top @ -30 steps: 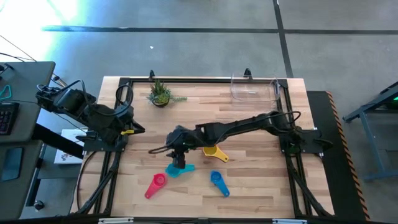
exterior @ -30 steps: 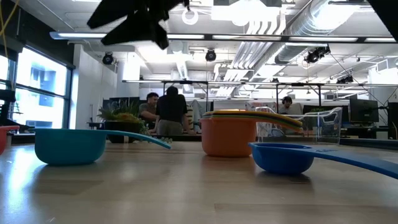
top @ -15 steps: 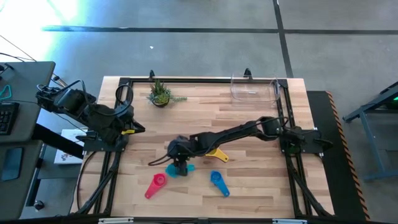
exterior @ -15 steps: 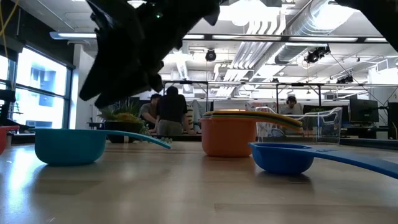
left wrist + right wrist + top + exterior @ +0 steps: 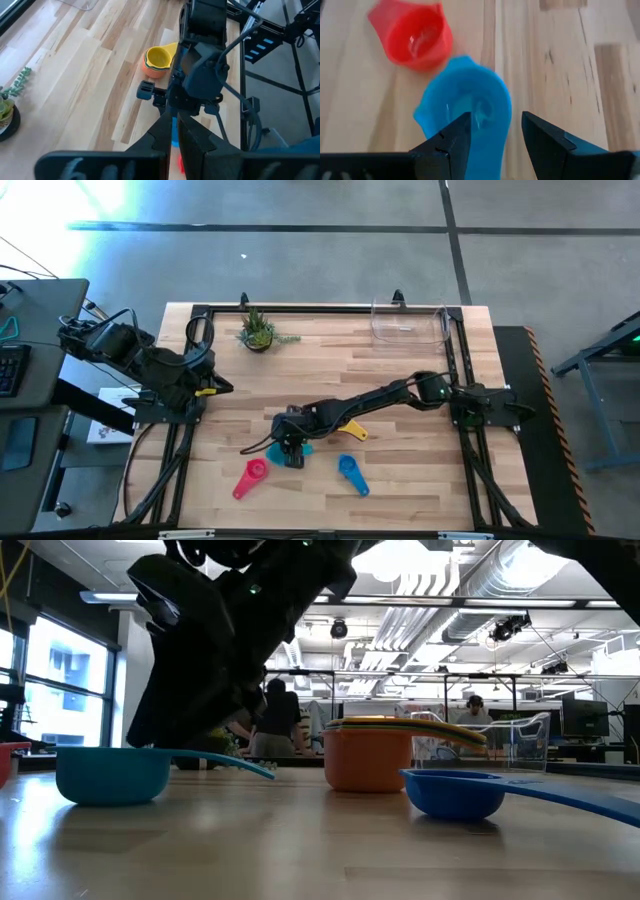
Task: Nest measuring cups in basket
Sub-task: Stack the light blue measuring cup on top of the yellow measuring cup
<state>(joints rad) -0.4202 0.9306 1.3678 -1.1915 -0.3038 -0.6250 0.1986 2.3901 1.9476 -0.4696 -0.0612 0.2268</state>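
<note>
Lowest in the high view, a pink cup [image 5: 250,476] lies lower left of centre on the desk [image 5: 400,380], with a blue cup [image 5: 350,472] to its right, well apart. Just above and between them the right end effector [image 5: 290,452] is down over the teal cup [image 5: 303,449], which shows only as a sliver past the dark fingers. In the right wrist view the fingers [image 5: 451,142] stand partly open, one on each side of the teal cup [image 5: 470,107], not closed on it; the pink cup [image 5: 412,35] lies just beyond, apart from the teal one. In the low view the end effector [image 5: 200,670] hangs right over the teal cup [image 5: 112,772] at the left of the frame.

To the right of the teal cup in the high view, an orange cup with a yellow cup [image 5: 345,426] nested in it sits partly under the right arm.

At the left edge of the desk the left end effector [image 5: 215,388] waits, its fingers closed on nothing.

Farthest, near the upper edge, a small plant [image 5: 258,332] stands at upper left and the basket [image 5: 408,323] at upper right; no cups show in it.
</note>
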